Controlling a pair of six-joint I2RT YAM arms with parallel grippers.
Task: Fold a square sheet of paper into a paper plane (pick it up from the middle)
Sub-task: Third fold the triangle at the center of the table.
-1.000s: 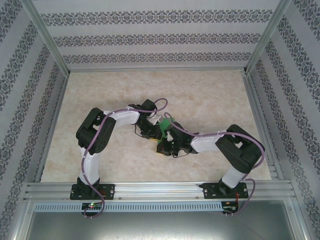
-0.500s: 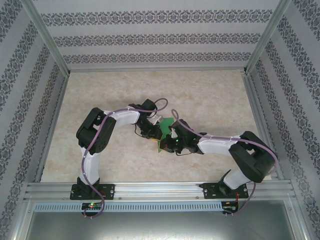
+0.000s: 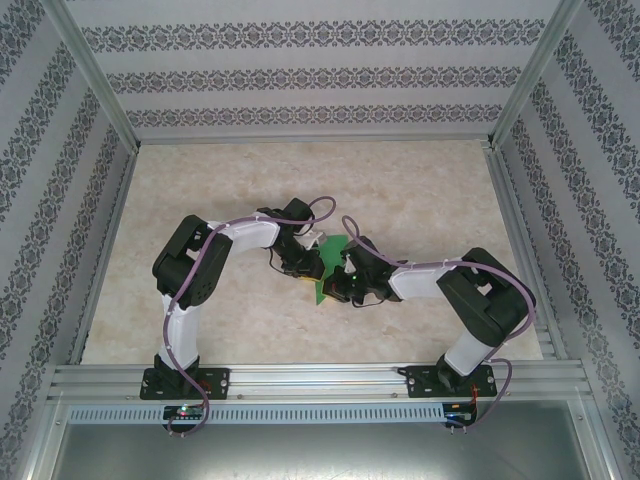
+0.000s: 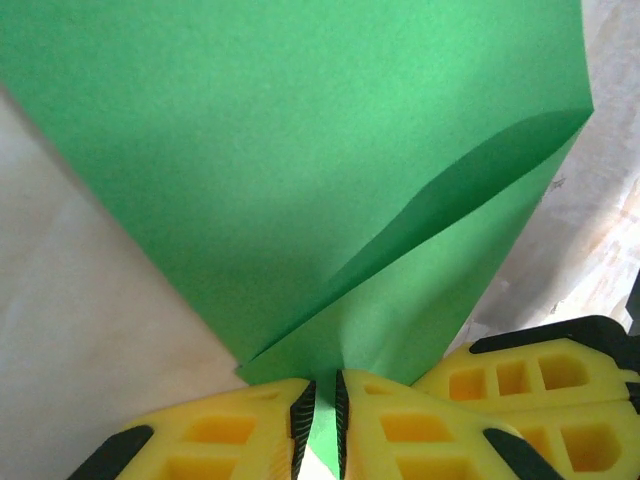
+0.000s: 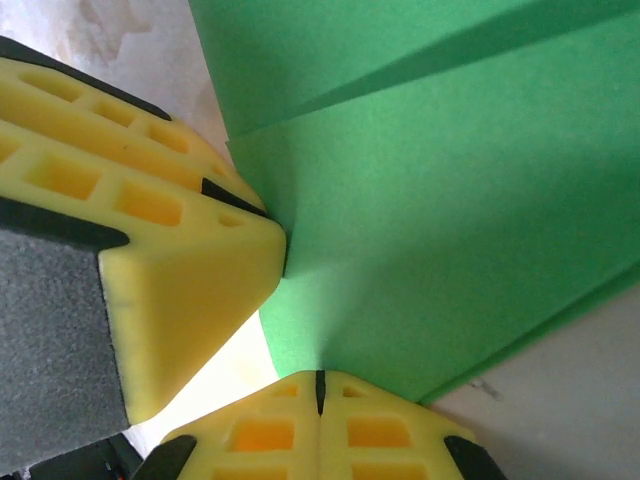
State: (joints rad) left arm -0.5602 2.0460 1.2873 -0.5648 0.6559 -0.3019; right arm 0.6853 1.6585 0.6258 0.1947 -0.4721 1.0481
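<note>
Both of your end effectors press down on the folded green paper [image 4: 300,150]. Your left end effector [image 4: 320,405] holds down the lower end, jaws almost together, the paper fanning out ahead of it. Your right end effector [image 5: 320,388] is fully closed on top of the paper, just beside the left one.

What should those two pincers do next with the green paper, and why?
Probably press the fold flat: the left pincer and right pincer both seem to press on top of the green paper, side by side, and its upper layer bulges open over the lower one, uncreased.
</note>
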